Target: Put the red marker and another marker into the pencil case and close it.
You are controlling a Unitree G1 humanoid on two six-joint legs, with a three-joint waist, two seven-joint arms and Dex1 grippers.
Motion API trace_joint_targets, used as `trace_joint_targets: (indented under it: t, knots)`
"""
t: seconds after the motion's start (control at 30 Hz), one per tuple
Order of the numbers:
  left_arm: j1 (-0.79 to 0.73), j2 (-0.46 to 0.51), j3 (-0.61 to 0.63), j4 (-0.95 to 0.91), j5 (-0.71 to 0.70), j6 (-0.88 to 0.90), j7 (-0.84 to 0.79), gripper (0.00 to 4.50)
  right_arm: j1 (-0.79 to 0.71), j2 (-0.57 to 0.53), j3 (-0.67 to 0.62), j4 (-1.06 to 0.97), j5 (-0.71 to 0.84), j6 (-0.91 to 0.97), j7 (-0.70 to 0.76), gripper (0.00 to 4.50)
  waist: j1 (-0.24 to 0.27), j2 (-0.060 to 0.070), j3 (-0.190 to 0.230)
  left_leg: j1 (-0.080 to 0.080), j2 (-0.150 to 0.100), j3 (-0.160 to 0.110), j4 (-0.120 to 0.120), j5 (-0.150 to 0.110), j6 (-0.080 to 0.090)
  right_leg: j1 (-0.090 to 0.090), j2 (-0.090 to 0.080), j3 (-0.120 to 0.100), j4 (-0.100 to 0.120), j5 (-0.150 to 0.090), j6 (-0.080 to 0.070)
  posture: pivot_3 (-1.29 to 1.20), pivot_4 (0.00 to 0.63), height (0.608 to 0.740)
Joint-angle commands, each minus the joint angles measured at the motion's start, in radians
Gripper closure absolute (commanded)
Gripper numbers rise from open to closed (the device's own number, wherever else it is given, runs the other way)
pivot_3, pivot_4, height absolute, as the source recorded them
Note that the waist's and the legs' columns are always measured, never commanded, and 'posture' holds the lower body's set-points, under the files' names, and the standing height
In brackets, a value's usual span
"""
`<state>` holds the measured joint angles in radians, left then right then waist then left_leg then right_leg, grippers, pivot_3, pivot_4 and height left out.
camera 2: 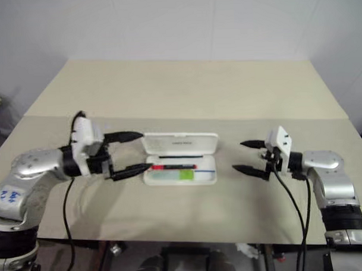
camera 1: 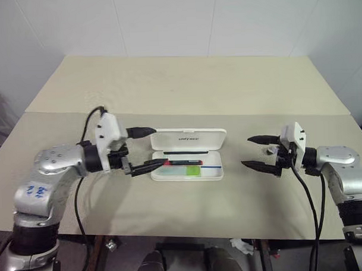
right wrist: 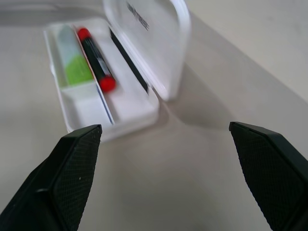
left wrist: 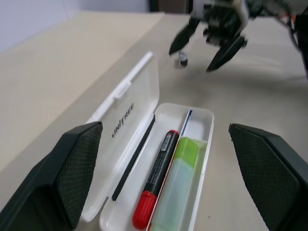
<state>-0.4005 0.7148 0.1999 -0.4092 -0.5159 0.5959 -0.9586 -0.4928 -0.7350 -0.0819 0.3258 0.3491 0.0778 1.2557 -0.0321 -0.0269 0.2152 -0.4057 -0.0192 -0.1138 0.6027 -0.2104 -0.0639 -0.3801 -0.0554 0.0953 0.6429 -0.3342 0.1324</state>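
The white pencil case (camera 1: 190,139) lies open at the table's middle, its lid tilted back. In its tray the red marker (left wrist: 158,178) and the green-capped marker (left wrist: 179,183) lie side by side, the green one nearer the front. My left gripper (camera 1: 158,146) is open at the case's left end, its lower finger reaching over the tray's corner; whether it touches I cannot tell. My right gripper (camera 1: 246,151) is open well to the right of the case, pointing at it with nothing between its fingers. The right wrist view shows the red marker (right wrist: 96,57) in the case (right wrist: 149,48).
A seam (camera 1: 228,113) runs across the beige tabletop behind the case, with a white wall beyond. A small pale object (left wrist: 183,58) lies on the table close to my right gripper. Black cables hang from both wrists over the front edge.
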Motion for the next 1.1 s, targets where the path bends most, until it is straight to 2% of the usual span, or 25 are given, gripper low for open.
trace_joint_targets:
  t: [0.03, 0.17, 0.4, 0.8, 1.1]
  knots:
    - [0.056, 0.06, 0.088, -0.038, -0.06, -0.011, -0.043, 0.02, -0.069, -0.032, -0.006, 0.058, -0.033, -0.061, 0.016, 0.0, -0.004, 0.0, 0.0, 0.0, 0.0, 0.0, 0.0, 0.0, 0.0, 0.0, 0.0, 0.0, 0.0, 0.0, 0.0, 0.0, 0.15, 0.74]
    - [0.153, 0.121, 0.161, -0.008, -0.065, -0.054, -0.093, 0.02, -0.169, -0.039, 0.03, 0.185, -0.099, -0.125, 0.043, 0.0, -0.01, 0.0, 0.0, 0.002, 0.0, 0.001, 0.0, 0.0, 0.0, 0.001, 0.0, 0.0, 0.0, 0.0, 0.0, 0.0, 0.15, 0.74]
    - [0.251, 0.14, 0.256, 0.053, -0.074, -0.141, -0.147, 0.02, -0.33, -0.064, 0.107, 0.436, -0.221, -0.254, 0.117, 0.0, -0.009, 0.001, 0.0, 0.002, 0.0, 0.001, -0.003, 0.0, 0.0, 0.001, -0.001, 0.0, -0.002, -0.001, -0.001, 0.0, 0.15, 0.74]
    - [0.298, 0.13, 0.255, 0.041, -0.071, -0.191, -0.117, 0.02, -0.566, -0.11, 0.235, 0.741, -0.428, -0.43, 0.225, 0.0, -0.023, 0.002, 0.001, 0.001, 0.0, 0.001, -0.009, 0.0, 0.0, -0.001, -0.002, -0.001, -0.006, -0.001, -0.002, 0.0, 0.15, 0.74]
    - [0.301, 0.121, 0.235, 0.028, -0.078, -0.196, -0.089, 0.02, -0.653, -0.12, 0.333, 0.858, -0.598, -0.548, 0.163, 0.0, -0.029, 0.003, 0.002, 0.001, 0.0, 0.002, -0.009, 0.0, 0.0, -0.002, -0.001, 0.0, -0.005, -0.001, -0.002, 0.0, 0.15, 0.74]
